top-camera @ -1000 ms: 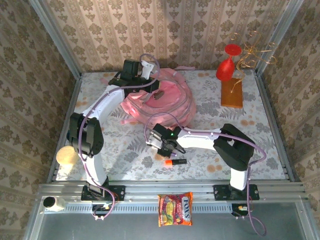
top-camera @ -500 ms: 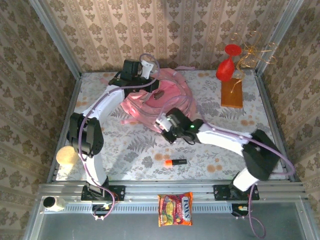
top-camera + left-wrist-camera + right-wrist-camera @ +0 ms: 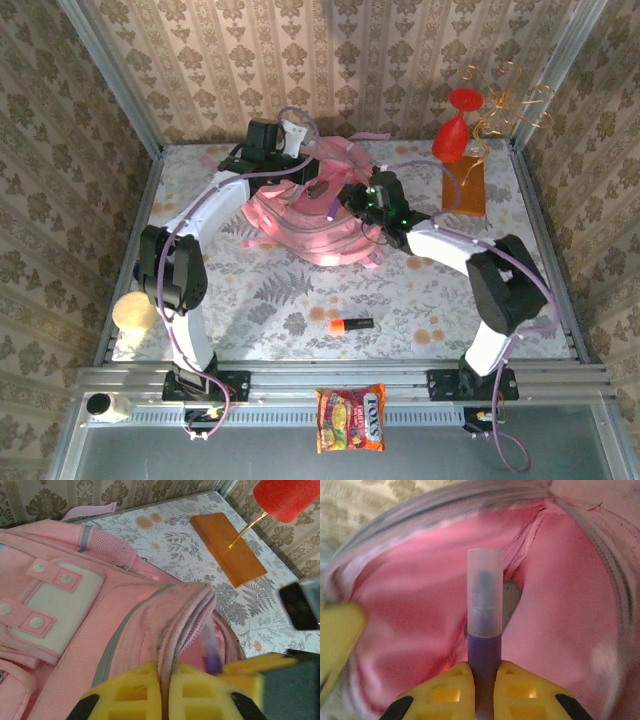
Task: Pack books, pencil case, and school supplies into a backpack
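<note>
Backpack [image 3: 75, 610] rim in left pincer [image 3: 166, 692]

Top camera: you're high behind the arm bases, looking down and forward over the whole table [image 3: 260, 300]. Left wrist camera: close on the backpack [image 3: 125, 625] rim, facing the far right corner; it shares the orange slab [image 3: 227, 550] with the top view. Right wrist camera: very near, apparently looking into the backpack's pink inside, edges blurred. Both wrist views catch the purple pen [image 3: 484, 645].
</note>
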